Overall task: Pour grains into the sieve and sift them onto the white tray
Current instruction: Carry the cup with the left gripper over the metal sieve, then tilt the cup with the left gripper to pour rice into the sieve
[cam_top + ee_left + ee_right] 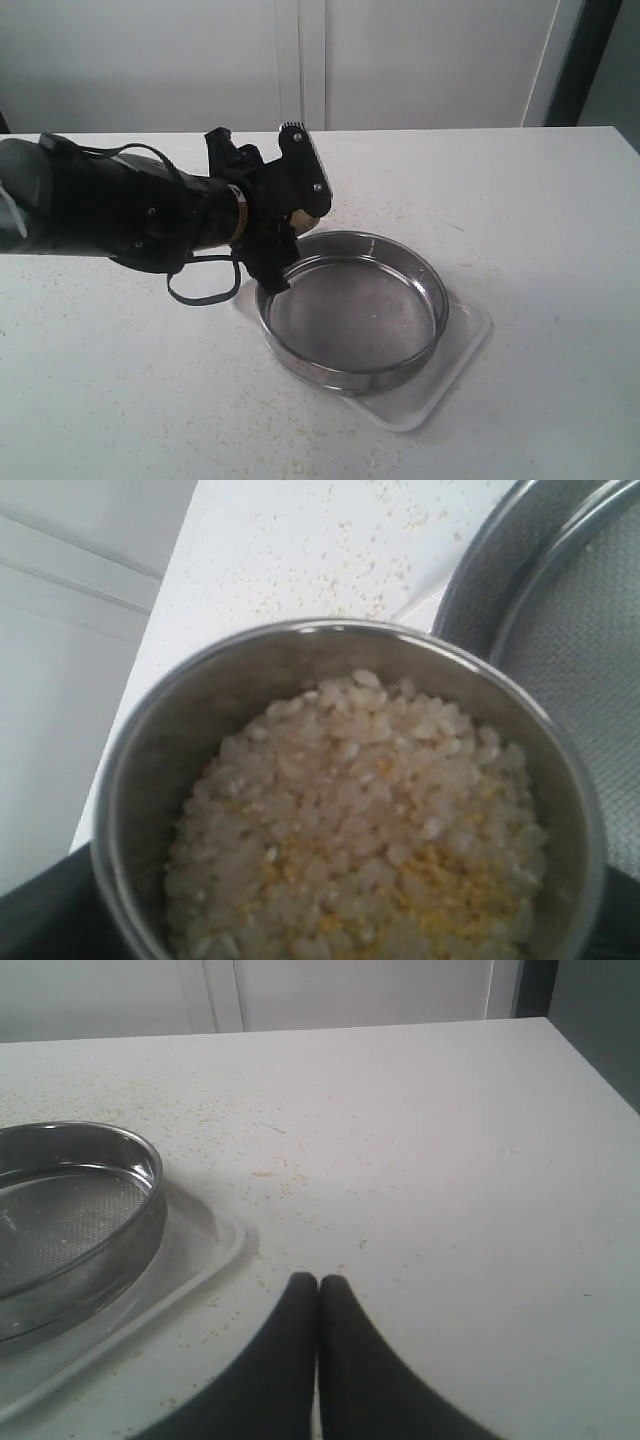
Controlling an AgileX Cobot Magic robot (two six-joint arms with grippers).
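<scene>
My left gripper [290, 210] is shut on a small steel cup [180, 740] and holds it just above the far left rim of the sieve [350, 315]. The cup is full of grains [360, 820], whitish rice with yellow granules. Dark fingers [40, 920] show at the cup's sides. The sieve, a wide steel ring with a mesh bottom [590, 630], rests on the white tray [465, 340]; its mesh looks nearly bare. My right gripper [318, 1280] is shut with nothing in it, high over the table beside the tray [190, 1260] and the sieve [130, 1210].
Loose yellow granules are scattered on the white table [520, 200] around the tray. A white panelled wall [400, 60] runs behind the table's far edge. The left arm's black body and cable [100, 210] reach in from the left.
</scene>
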